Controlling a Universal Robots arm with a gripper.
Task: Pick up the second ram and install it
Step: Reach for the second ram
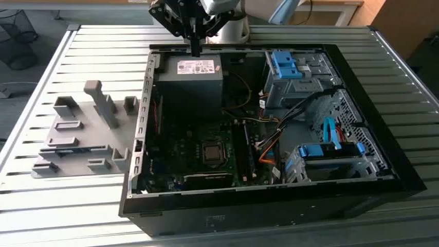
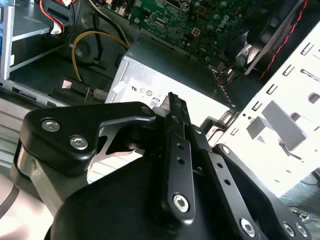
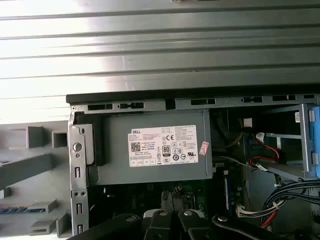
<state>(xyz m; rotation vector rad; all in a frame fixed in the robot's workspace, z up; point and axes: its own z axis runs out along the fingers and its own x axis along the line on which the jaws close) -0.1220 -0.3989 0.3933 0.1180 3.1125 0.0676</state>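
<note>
Found not yet picked up, nothing of the install done, with the second ram (image 1: 67, 151) lying in the grey holder (image 1: 75, 110) at the exterior view's left of the case (image 1: 274, 218) and the gripper (image 1: 196, 51) clenched empty above the far power supply (image 1: 188, 80).

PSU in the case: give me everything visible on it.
The power supply is a grey sheet-metal box with a white printed label on its upward face. It lies flat in a corner of the open computer case, beside the motherboard. A yellow cable loops out at one side. The gripper hangs above its outer edge.
</note>
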